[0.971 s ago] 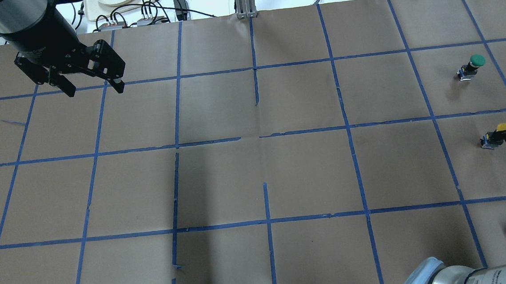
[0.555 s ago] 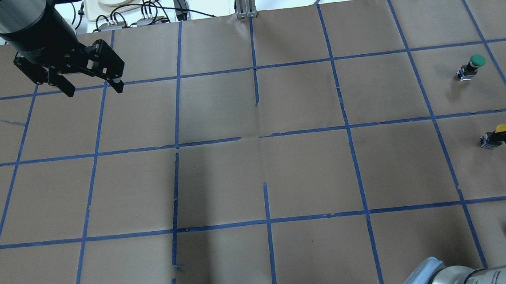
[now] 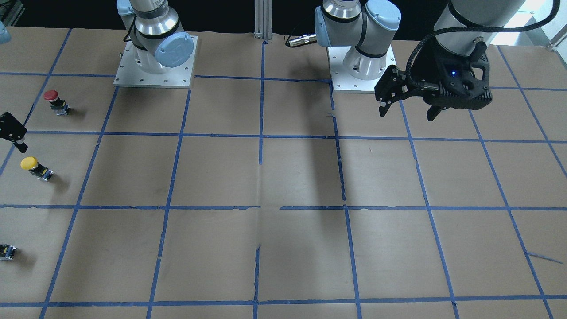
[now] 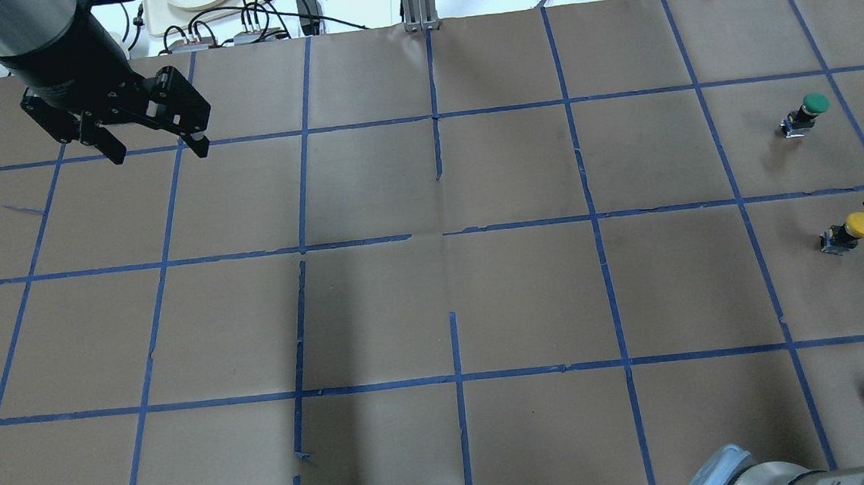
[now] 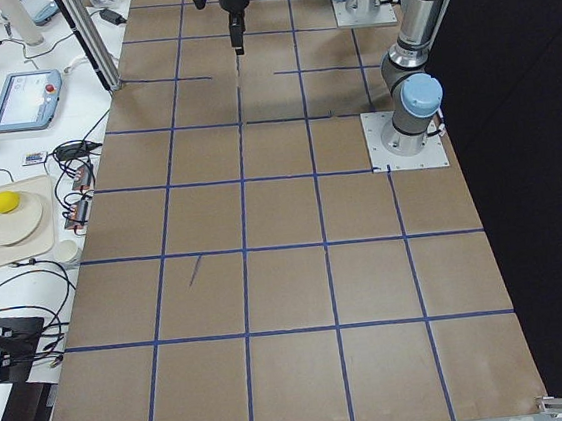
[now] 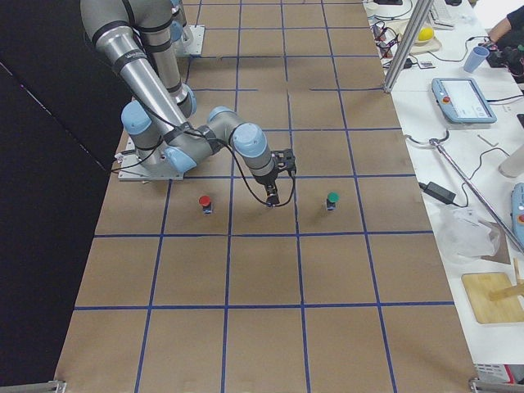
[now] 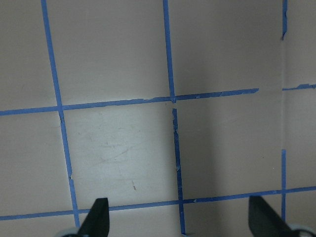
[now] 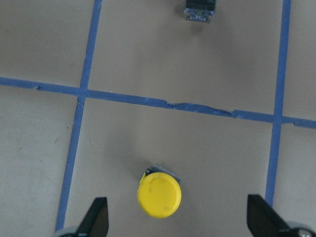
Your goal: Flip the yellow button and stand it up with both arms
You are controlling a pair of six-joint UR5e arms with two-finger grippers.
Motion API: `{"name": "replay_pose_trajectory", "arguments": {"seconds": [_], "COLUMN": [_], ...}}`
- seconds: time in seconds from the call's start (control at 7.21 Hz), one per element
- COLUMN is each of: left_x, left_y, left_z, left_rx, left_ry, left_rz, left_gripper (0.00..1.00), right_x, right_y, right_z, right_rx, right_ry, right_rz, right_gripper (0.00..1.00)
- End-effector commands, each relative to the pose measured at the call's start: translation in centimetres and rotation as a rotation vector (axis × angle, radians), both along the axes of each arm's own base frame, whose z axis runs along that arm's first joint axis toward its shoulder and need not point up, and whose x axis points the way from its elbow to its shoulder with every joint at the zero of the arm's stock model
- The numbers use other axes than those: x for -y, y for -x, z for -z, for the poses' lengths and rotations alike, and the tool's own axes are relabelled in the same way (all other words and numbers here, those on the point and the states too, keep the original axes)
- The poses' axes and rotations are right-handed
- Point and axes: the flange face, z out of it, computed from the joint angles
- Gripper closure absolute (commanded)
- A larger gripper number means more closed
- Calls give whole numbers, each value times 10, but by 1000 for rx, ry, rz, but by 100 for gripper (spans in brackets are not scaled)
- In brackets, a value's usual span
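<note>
Above the upright yellow button [image 8: 159, 194] hangs the right pincer [image 8: 180, 219], spread like the distant left pincer [image 4: 158, 149].

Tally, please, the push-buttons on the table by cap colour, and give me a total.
Yellow-capped button: 1
Red-capped button: 1
Green-capped button: 1
Total: 3
</note>
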Motion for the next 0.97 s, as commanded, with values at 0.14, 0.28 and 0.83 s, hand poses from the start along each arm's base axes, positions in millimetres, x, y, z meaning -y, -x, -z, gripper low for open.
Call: {"name": "replay_pose_trajectory", "arguments": {"seconds": [0.14, 0.28, 0.83], "left_x": [-2, -2, -2], "left_y": [0, 0, 0], "left_z": [-3, -3, -3], "left_rx": [1, 1, 1], "left_ry": [6, 6, 5], "left_rz": [-1, -1, -1], "left_gripper": [0, 0, 0], "right_x": [40, 41, 11], "right_y": [-74, -120, -266], "right_z": [-100, -155, -240], "right_rx": [8, -2, 10], "right_ry": [-179, -207, -314], "right_rz": [210, 279, 378], "right_gripper": [0, 0, 0]}}
